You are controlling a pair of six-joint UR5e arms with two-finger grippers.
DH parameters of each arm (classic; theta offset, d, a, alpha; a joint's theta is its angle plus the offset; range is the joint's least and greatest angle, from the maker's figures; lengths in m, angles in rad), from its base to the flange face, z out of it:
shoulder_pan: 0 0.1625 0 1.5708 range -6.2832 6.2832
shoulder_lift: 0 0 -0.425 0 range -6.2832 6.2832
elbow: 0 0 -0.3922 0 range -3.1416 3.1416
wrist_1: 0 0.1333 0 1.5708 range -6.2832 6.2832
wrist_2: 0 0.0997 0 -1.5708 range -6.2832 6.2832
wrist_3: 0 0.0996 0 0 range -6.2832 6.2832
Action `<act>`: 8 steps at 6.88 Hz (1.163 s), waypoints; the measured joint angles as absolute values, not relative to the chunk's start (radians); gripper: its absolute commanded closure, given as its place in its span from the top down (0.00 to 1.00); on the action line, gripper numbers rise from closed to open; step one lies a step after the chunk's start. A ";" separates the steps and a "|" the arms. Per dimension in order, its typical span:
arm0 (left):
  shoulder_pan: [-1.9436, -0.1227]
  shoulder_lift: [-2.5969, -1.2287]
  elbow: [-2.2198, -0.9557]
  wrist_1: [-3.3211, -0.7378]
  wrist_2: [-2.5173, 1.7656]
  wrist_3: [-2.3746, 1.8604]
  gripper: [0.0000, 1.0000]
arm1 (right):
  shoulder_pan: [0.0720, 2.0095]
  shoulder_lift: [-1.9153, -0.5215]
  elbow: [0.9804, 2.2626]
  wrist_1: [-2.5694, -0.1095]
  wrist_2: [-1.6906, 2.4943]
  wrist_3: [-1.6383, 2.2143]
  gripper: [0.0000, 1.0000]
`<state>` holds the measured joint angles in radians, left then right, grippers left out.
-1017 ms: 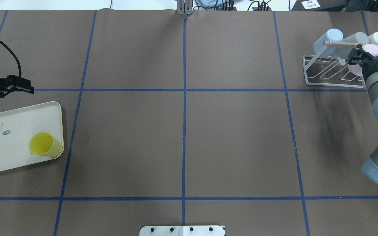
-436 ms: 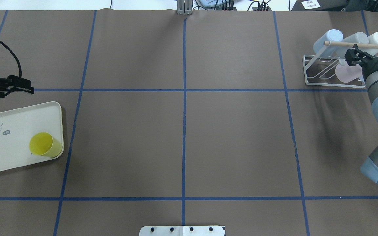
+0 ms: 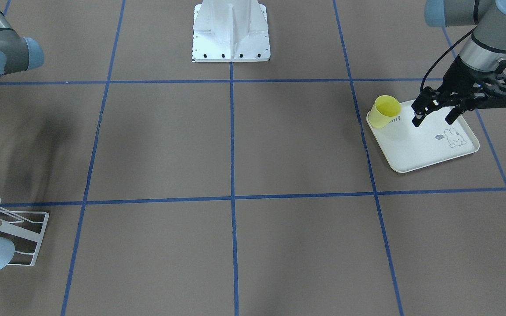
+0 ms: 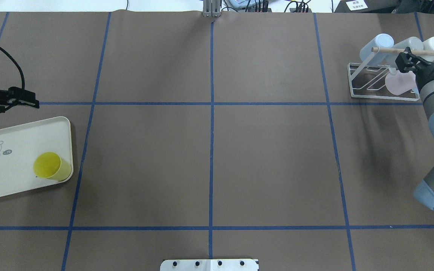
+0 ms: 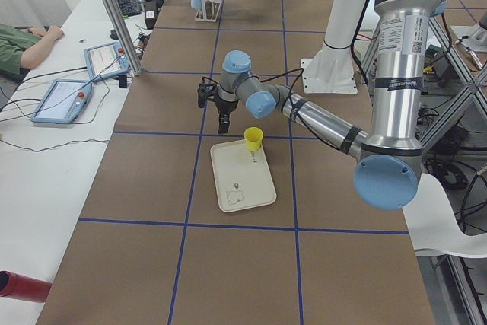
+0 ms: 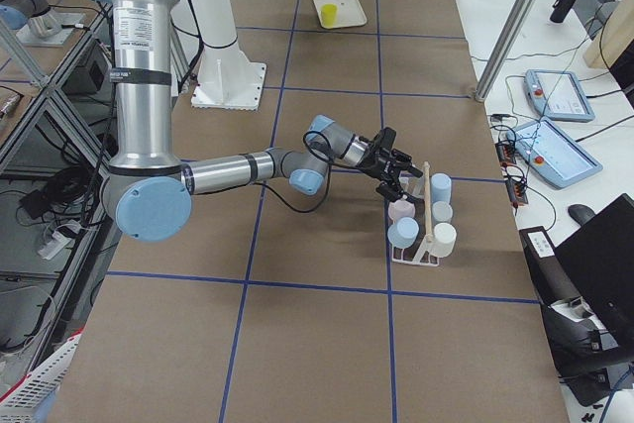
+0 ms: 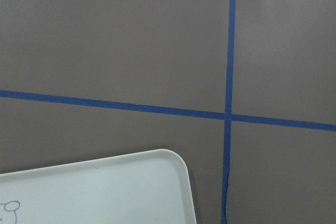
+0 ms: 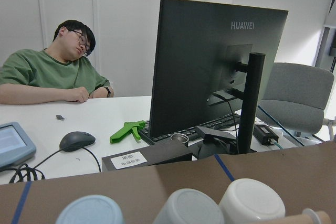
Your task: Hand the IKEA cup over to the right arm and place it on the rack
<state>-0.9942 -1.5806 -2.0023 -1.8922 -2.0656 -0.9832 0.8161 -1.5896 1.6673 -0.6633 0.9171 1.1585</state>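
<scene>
The yellow IKEA cup (image 4: 51, 166) stands upright at the near right corner of the cream rabbit-print tray (image 4: 9, 180). My left gripper (image 3: 435, 117) hovers open over the tray's far edge, a short way from the cup (image 3: 384, 112), with nothing between its fingers. At the far right stands the white wire rack (image 4: 367, 94) with its wooden dowel (image 4: 390, 49). A pink cup (image 4: 398, 83) lies on its prongs beside a light blue cup (image 4: 379, 43) and two pale ones. My right gripper (image 4: 403, 60) is open just above the pink cup, holding nothing.
Brown paper with blue tape lines covers the table. The right wrist view looks past the rack's cup bottoms (image 8: 252, 200) to a desk with a monitor (image 8: 210, 66) and a resting person. The left wrist view shows only the tray corner (image 7: 131, 182) and tape.
The right gripper let go of the pink cup, which slid down onto the rack's prongs. That gripper then drew back slightly toward the dowel. The left arm stayed still.
</scene>
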 measured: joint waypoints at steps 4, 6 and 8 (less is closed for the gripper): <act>-0.996 -1.530 -1.992 -1.886 -2.100 -0.955 1.00 | 0.805 -1.590 1.852 -0.542 0.942 1.238 1.00; -0.994 -1.501 -1.983 -1.883 -2.136 -0.931 1.00 | 0.730 -1.543 1.929 -0.545 1.009 1.408 1.00; -0.984 -1.491 -1.959 -1.882 -2.198 -0.935 1.00 | 0.627 -1.439 1.936 -0.545 1.023 1.594 1.00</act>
